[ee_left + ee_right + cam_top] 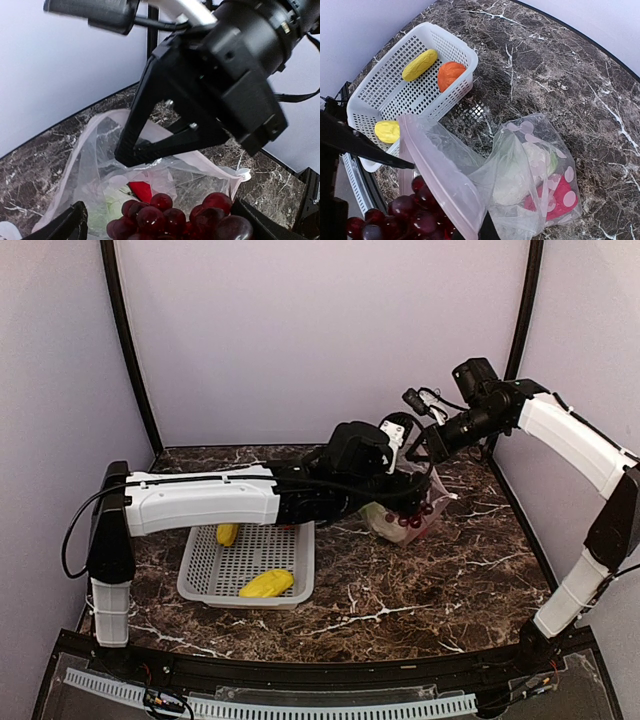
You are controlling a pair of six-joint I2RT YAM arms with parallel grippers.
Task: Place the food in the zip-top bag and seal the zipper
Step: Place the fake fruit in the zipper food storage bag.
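Pinching the zipper [440,175] of the zip-top bag [520,150], the right claw [125,156] is closed tight on that strip and holds the mouth up above the counter [560,75]. The left claw [160,225] gapes wide, gripping nothing. One grape bunch [395,215] sits between its fingers at the bag's mouth. Beneath the right claw, inside the bag, lie one cauliflower [520,177] and one red pepper [555,200]. Well away from both claws, one basket [465,50] holds two yellow fruits [420,65] and one orange piece [451,75].

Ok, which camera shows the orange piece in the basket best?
Right wrist view: the orange piece lies in plain sight in the basket beside a yellow fruit. In the top external view the left arm covers that corner; the left wrist view looks at the bag instead.
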